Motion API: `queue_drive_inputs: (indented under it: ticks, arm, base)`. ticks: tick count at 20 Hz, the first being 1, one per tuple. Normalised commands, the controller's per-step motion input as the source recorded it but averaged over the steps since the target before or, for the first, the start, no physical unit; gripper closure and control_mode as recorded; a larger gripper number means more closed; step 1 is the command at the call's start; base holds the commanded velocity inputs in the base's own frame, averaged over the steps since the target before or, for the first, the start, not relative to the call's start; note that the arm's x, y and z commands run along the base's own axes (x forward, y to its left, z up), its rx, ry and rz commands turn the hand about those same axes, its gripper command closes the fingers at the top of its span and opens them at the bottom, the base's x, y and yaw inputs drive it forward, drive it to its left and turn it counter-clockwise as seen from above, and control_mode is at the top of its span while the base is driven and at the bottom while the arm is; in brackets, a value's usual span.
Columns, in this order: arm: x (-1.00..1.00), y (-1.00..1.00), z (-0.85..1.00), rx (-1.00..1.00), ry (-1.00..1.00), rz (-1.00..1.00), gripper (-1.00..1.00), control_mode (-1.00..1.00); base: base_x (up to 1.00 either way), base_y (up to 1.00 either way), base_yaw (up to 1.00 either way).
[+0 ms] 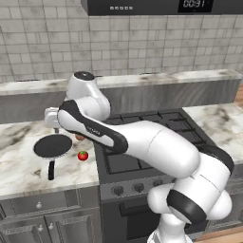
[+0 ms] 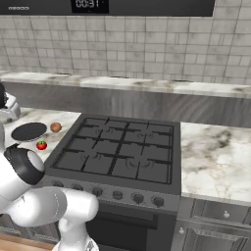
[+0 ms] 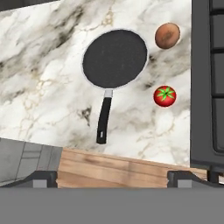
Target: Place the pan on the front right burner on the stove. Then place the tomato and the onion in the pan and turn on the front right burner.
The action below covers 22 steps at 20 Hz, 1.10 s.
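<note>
Pincer [image 3: 112, 177] first: I'm seeing its two tips standing wide apart with nothing between them, hanging high above the marble surface [image 3: 43, 87] left of the stove [image 2: 117, 152] and looking straight down.

Going from the biggest thing down, the stove is sitting with all its grates bare, and the front right burner [image 2: 139, 169] is carrying nothing yet. Its knobs are running in a row along the front edge.

The pan [image 3: 114, 59] is lying flat on the surface, well apart from the stove, its long handle [image 3: 103, 116] pointing toward the surface's front edge. The onion [image 3: 167, 35] is resting just beside the pan's rim on the stove side, not touching it as far as I can tell. The tomato [image 3: 165, 96] is sitting nearer the front, between the handle and the stove, apart from both.

I'm judging this as the very first step, reaching for the pan, with nothing of the task done so far. Next I'm thinking of lowering onto the handle, turning the tips to straddle it across its width, then closing before lifting toward the burner.
</note>
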Motion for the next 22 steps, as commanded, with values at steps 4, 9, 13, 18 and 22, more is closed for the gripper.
queue_drive_inputs:
  ticks: [4,9,13,18,22]
  arm:
    - [0.0,0.36,-0.16,0.0,-0.04,0.0,-1.0,-1.0]
    - [0.0,0.19,-0.27,0.0,0.0,0.0,-1.0,-1.0]
    - [0.0,0.05,-0.29,0.0,0.01,0.0,-1.0,-1.0]
    - [0.0,0.0,-0.24,0.0,0.0,0.0,-1.0,-1.0]
    - [0.1,0.0,-0.36,0.0,0.0,0.0,-1.0,-1.0]
  base:
    - [0.0,0.0,0.0]
    - [0.0,0.0,0.0]
    - [0.0,0.0,0.0]
    - [0.0,0.0,0.0]
    - [0.0,0.0,0.0]
